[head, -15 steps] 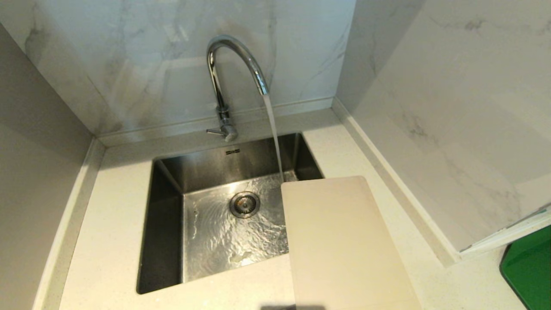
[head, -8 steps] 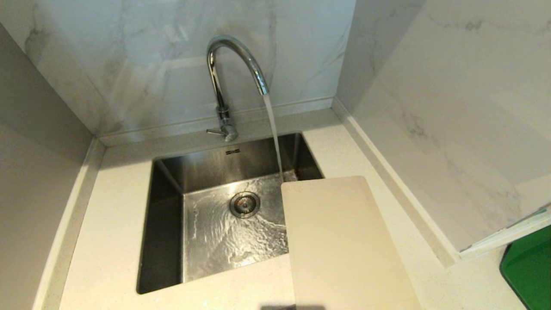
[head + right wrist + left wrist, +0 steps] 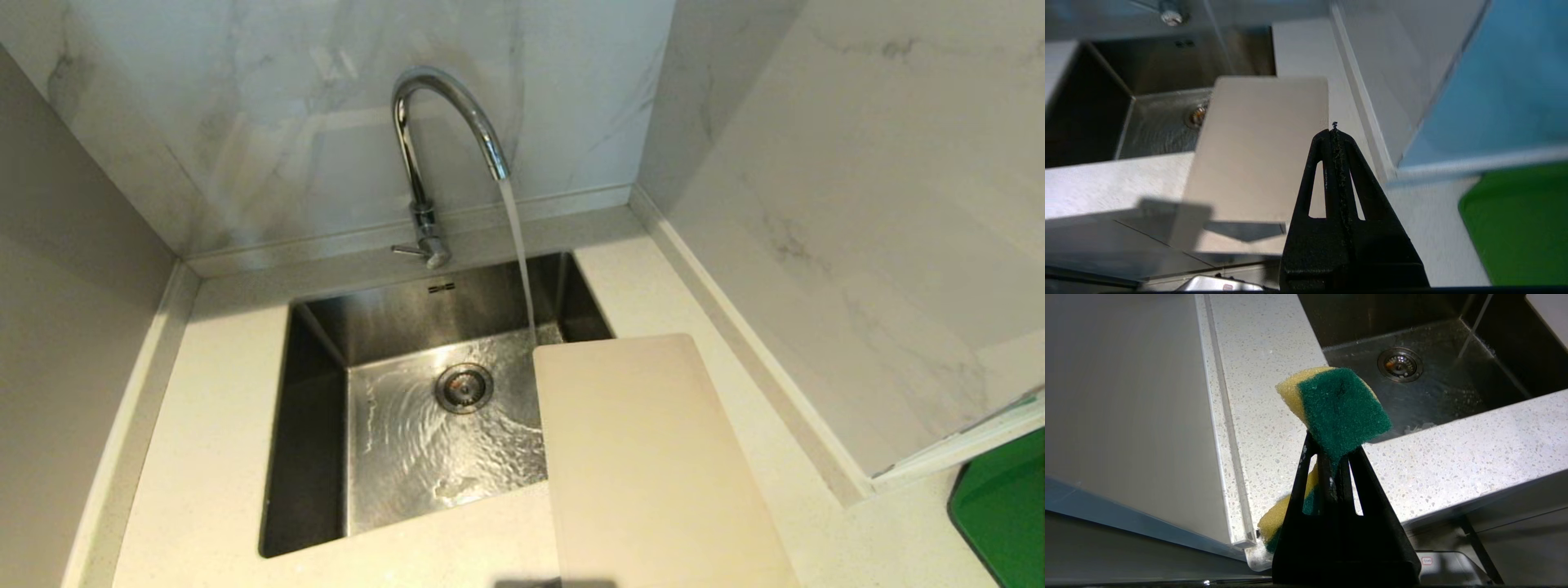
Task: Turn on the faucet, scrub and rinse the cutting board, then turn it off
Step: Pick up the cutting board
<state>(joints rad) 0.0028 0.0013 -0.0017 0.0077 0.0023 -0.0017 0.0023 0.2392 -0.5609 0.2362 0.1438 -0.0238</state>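
Note:
The chrome faucet [image 3: 441, 106] is running, and its stream [image 3: 518, 253] falls into the steel sink [image 3: 314, 425] just beyond the far end of the cutting board. Its thin lever [image 3: 404, 250] sticks out to the left at the base. The cream cutting board [image 3: 645, 465] lies flat on the counter right of the sink, its left edge overhanging the basin. Neither arm shows in the head view. My left gripper [image 3: 1331, 447] is shut on a yellow-and-green sponge [image 3: 1341, 408] near the counter's front left. My right gripper [image 3: 1334, 130] is shut and empty, raised off the board's [image 3: 1253, 151] near right side.
Marble walls close in behind the sink and on the right. A flat green item [image 3: 1004, 506] lies on the counter at the far right. The drain [image 3: 464, 387] sits mid-basin under rippling water. Speckled counter [image 3: 204, 457] runs left of the sink.

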